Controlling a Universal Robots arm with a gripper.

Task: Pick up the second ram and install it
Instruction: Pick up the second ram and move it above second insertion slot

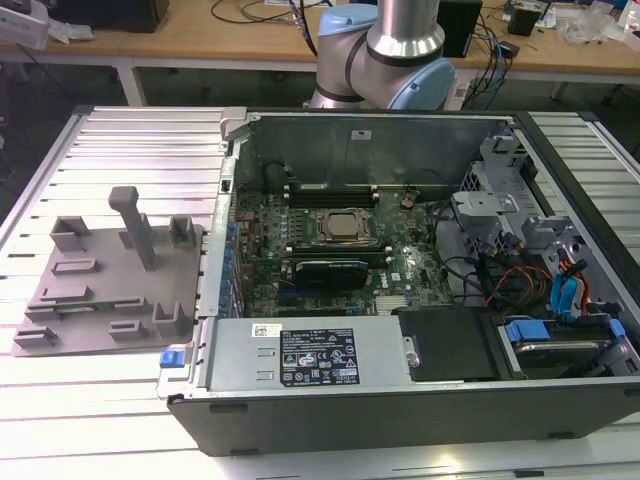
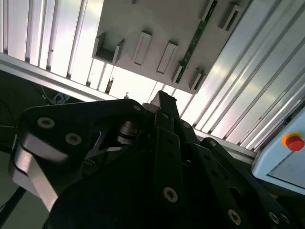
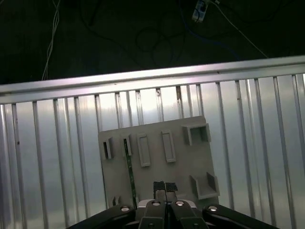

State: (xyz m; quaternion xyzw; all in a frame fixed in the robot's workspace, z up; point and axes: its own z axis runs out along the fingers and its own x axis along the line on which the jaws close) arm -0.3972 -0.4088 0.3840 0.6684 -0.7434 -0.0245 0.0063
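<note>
The ribbed table (image 1: 140, 140) is taken up at the exterior view's right by the opened computer case (image 1: 360, 140) and at the exterior view's left by the grey fixture plate (image 1: 110, 290). In the first wrist view the gripper (image 3: 165, 186) is seen hovering above that plate, its pads (image 3: 159, 186) pressed narrowly together with nothing held. The second ram (image 3: 129, 167) is stood on edge in a plate slot, off to one side of the fingertips. The approach is judged under way. The gripper is best centred over the stick and aligned with its length.
</note>
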